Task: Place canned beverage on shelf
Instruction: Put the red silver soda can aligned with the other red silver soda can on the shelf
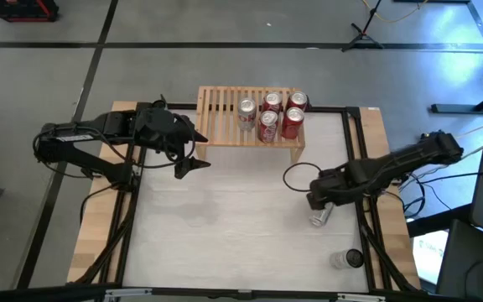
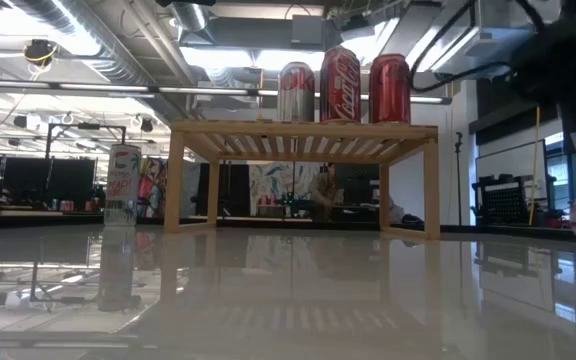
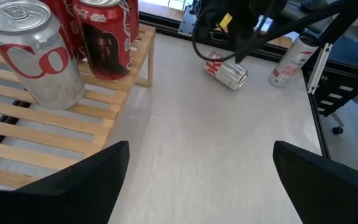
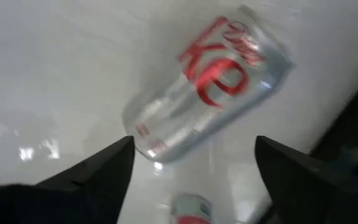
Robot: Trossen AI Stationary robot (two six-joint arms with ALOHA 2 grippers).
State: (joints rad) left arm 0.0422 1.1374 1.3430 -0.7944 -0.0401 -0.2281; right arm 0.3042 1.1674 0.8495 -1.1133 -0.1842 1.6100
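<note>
The light-wood shelf [image 1: 225,117] stands at the table's far edge. On its slatted top stand one silver can [image 1: 246,111] and several red cans [image 1: 292,122]; they also show in the low view [image 2: 340,85]. A silver canned beverage with red lettering [image 4: 207,87] lies on its side on the table at the right [image 1: 321,218]. My right gripper [image 4: 194,143] is open just above it, one finger to either side, apart from it. My left gripper [image 1: 193,159] is open and empty beside the shelf's left end [image 3: 201,149].
Another can [image 1: 348,258] stands upright near the table's near right corner; it shows in the left wrist view [image 3: 289,62]. A slim white can [image 2: 121,185] shows at the left in the low view. A black cable loop [image 1: 296,176] lies beside my right arm. The shelf's left half is bare.
</note>
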